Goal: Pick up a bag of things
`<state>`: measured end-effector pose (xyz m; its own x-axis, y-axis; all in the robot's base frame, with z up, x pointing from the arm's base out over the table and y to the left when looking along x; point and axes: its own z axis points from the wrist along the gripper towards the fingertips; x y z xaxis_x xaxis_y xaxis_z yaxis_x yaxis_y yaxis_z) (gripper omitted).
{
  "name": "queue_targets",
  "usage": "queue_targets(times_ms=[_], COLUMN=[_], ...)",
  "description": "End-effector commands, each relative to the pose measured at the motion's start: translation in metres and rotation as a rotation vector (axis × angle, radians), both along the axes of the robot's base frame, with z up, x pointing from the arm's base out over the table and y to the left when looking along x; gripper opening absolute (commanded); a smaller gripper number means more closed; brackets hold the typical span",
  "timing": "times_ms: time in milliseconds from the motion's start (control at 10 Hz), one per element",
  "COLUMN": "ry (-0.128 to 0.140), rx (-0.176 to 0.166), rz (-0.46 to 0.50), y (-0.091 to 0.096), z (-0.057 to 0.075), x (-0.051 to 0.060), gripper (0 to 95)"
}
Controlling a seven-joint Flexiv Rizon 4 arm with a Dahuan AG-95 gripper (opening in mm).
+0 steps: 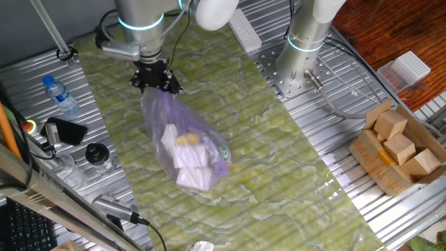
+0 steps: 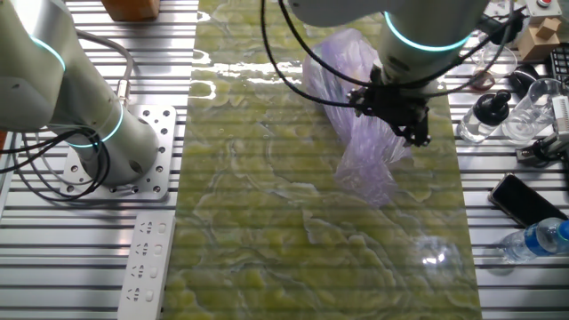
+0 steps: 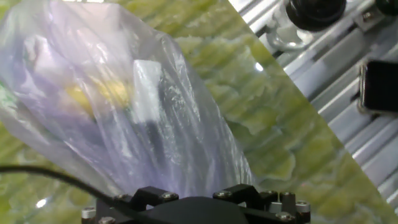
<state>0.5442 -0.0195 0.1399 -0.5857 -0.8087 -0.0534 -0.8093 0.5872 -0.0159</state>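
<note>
My gripper [image 1: 155, 78] is clamped on the bunched top of the bag of things [image 1: 187, 148], which hangs tilted over the green worktop [image 1: 279, 160]; white packets and a yellow item show inside.

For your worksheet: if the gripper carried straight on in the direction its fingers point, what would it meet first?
The gripper points down into the bunched top of the bag of things, so it would press into the bag first, then probably the green mat beneath.
</note>
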Motion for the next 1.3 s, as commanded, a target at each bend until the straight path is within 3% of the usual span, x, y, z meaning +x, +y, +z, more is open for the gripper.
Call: queue_targets(times_ms=[100, 400, 600, 900, 1100, 1300], ry=[0.002, 0.017, 0.020, 0.028, 0.033, 0.035], rx=[0.007, 0.014, 0.033, 0.036, 0.083, 0.049], rz=[0.053, 0.079, 0.033, -0.014, -0.047, -0.064], y=[0.0000, -0.0001, -0.0005, -0.0010, -0.0010, -0.0010], z=[-0.0033, -0.0040, -0.0051, -0.0070, -0.0070, -0.0070], x=[0.0014, 0.0003, -0.0017, -0.0053, -0.0053, -0.0053], gripper=[76.0, 76.0, 76.0, 76.0, 76.0, 76.0])
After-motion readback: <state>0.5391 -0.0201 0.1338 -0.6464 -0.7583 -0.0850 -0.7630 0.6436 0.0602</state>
